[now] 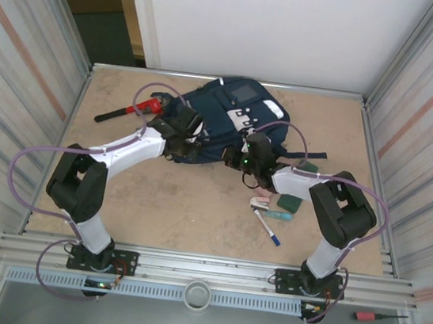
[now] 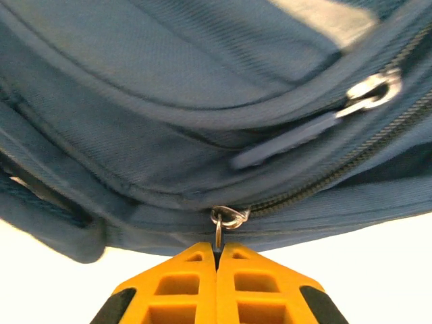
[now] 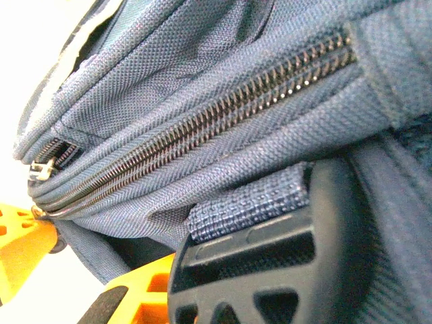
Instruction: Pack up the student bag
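- The student bag (image 1: 234,120) lies flat at the far middle of the bench (image 1: 194,207). Its zipper (image 3: 202,128) looks closed along the stretch in the right wrist view.
- Left gripper (image 2: 217,251) is at the student bag's near-left edge, clenched on the metal zipper pull (image 2: 228,217). Only the thin stem of the ring sits between the fingertips.
- Right gripper (image 1: 250,160) is at the student bag's near-right edge, close to a black buckle (image 3: 270,270). Cannot tell whether it is clamped on fabric or free.
- Risk: the hold on the zipper pull is shallow, so a sideways tug could slip the ring out.
- Risk: if the right side is not anchoring it, a pull would drag the whole student bag instead of running the slider.
- Risk: slack folds of fabric beside the zipper pull could jam the slider.
- Pens (image 1: 269,226) lie on the near-right side of the student bag and a wrench (image 1: 132,108) to its left, both outside it.
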`<act>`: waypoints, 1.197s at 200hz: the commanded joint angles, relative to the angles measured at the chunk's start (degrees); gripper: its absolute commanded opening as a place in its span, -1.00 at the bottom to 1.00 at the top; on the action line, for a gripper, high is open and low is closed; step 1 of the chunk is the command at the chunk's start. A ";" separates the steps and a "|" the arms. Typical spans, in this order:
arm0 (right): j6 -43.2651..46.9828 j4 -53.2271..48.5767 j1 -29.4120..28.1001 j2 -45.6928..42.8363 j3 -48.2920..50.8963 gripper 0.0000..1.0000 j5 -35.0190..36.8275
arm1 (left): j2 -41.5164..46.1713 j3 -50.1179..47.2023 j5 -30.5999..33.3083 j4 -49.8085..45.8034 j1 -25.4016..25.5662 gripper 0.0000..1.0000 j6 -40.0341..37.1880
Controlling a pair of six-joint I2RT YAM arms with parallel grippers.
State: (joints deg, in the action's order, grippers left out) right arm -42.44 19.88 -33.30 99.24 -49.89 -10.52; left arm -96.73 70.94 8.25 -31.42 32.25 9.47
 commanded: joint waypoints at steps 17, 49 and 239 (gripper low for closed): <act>9.44 -8.13 5.20 -4.54 1.45 -1.00 1.19 | 1.55 2.64 9.31 -4.37 -3.40 -1.00 -2.89; 13.54 -12.15 8.56 -4.98 0.48 -1.00 -3.42 | 1.64 4.22 6.98 -4.09 -4.95 -1.00 -4.50; 14.31 -30.64 17.41 -3.52 -9.14 -0.29 -10.85 | -3.53 1.12 -9.62 4.31 1.24 -1.00 -1.77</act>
State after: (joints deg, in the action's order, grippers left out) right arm -29.06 -10.17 -14.04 98.21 -60.23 -22.83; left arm -98.48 73.87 0.64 -29.56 33.10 6.33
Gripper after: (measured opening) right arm 0.340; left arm 0.047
